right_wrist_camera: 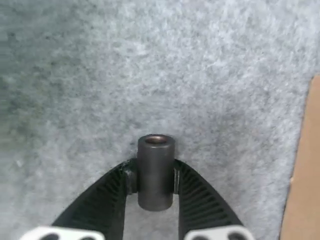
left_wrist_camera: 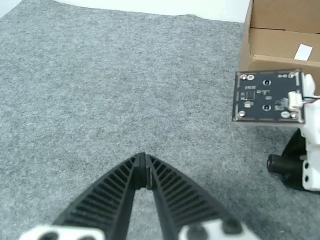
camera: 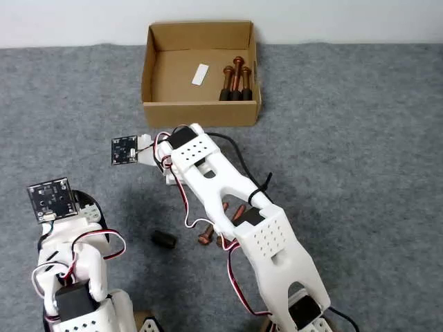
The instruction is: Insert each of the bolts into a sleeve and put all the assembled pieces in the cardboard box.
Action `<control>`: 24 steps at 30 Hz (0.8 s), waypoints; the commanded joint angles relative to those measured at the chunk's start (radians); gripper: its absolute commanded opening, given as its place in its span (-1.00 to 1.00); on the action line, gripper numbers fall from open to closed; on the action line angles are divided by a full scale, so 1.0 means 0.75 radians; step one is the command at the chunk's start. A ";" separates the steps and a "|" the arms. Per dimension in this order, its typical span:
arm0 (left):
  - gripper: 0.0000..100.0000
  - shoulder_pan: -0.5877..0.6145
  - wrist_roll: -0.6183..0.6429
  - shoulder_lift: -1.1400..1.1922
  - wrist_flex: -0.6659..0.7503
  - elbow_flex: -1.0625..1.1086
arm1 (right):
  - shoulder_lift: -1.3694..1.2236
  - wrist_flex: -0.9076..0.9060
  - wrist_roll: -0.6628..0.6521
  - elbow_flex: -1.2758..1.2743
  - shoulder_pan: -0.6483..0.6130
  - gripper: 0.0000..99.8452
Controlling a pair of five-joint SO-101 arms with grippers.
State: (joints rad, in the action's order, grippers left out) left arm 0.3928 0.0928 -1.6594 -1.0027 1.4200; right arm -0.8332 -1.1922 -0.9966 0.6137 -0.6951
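- The right gripper (right_wrist_camera: 154,172) is closed firmly on a short dark cylindrical metal sleeve (right_wrist_camera: 155,155), pinched at mid-length with its open end sticking out past the fingertips; a coppery glint shows in the bore, but I cannot tell whether a bolt is seated inside.
- In the high view that arm is stretched toward the far edge of the grey felt mat (camera: 360,138), with its wrist just in front of the near left corner of the open brown cardboard box (camera: 201,114); I judge the step in hand to be carrying a piece to the box.
- The next move would call for lifting over the near wall before letting go, since the sleeve sits low beside the box; if the sleeve proves empty, it needs a bolt first.
- The left gripper (left_wrist_camera: 145,162) has its fingertips pressed together with nothing between them; it hangs over bare mat toward the near left corner.
- The box stands at the middle of the mat's far edge; three assembled bolt-and-sleeve pieces (camera: 237,83) lie side by side against its right wall, and a small white paper label (camera: 200,74) lies on its floor.
- Toward the mat's near edge, loose copper-coloured bolts (camera: 205,237) lie partly under the right arm, with a spare dark sleeve (camera: 164,239) just beside them; the task looks roughly half done.
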 commanded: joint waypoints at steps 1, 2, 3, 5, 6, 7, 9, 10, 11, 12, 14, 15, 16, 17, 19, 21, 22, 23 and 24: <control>-0.99 0.006 -0.012 -0.010 0.037 -0.009 | 0.154 -0.107 0.023 0.023 0.011 -0.98; -0.99 0.004 -0.012 -0.010 0.037 -0.009 | 0.179 -0.134 0.070 0.023 0.019 -0.98; -0.99 0.002 -0.012 -0.010 0.037 -0.009 | 0.206 -0.163 0.117 0.023 0.028 -0.98; -0.99 0.002 -0.012 -0.010 0.039 -0.009 | 0.257 -0.226 0.203 0.023 0.048 -0.98; -0.99 0.000 -0.012 -0.010 0.039 -0.011 | 0.283 -0.257 0.241 0.023 0.056 -0.98; -0.99 0.000 -0.010 -0.010 0.039 -0.013 | 0.310 -0.287 0.282 0.023 0.066 -0.98; -0.99 0.000 0.012 -0.010 0.039 -0.015 | 0.363 -0.343 0.366 0.023 0.087 -0.98; -0.99 0.000 0.041 -0.010 0.039 -0.015 | 0.388 -0.369 0.405 0.023 0.097 -0.98; -0.99 0.000 0.072 -0.010 0.039 -0.015 | 0.408 -0.396 0.446 0.023 0.107 -0.98; -0.99 0.000 0.098 -0.010 0.039 -0.015 | 0.431 -0.425 0.485 0.023 0.116 -0.98; -0.99 -0.002 0.131 -0.010 0.039 -0.017 | 0.470 -0.482 0.563 0.023 0.138 -0.98; -0.99 -0.006 0.137 -0.010 0.039 -0.017 | 0.492 -0.515 0.601 0.023 0.148 -0.98; -0.99 -0.020 0.135 -0.008 0.033 -0.024 | 0.515 -0.549 0.642 0.023 0.161 -0.98; -0.99 -0.035 0.135 -0.008 0.031 -0.030 | 0.539 -0.580 0.683 0.023 0.175 -0.98; -0.99 -0.072 0.135 0.000 0.031 -0.054 | 0.588 -0.652 0.769 0.023 0.208 -0.98; -0.99 -0.141 0.133 0.002 0.000 -0.083 | 0.633 -0.723 0.841 0.023 0.244 -0.98; -0.99 -0.190 0.131 0.002 -0.031 -0.097 | 0.656 -0.760 0.872 0.023 0.263 -0.98; -0.99 -0.241 0.131 0.002 -0.065 -0.107 | 0.680 -0.795 0.904 0.023 0.283 -0.98; -0.99 -0.293 0.131 0.002 -0.100 -0.116 | 0.707 -0.807 0.935 0.016 0.304 -0.98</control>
State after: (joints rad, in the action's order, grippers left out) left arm 0.2654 0.1803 -1.6579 -1.0273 1.3878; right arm -0.4189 -1.7384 -0.3659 0.6122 -0.5171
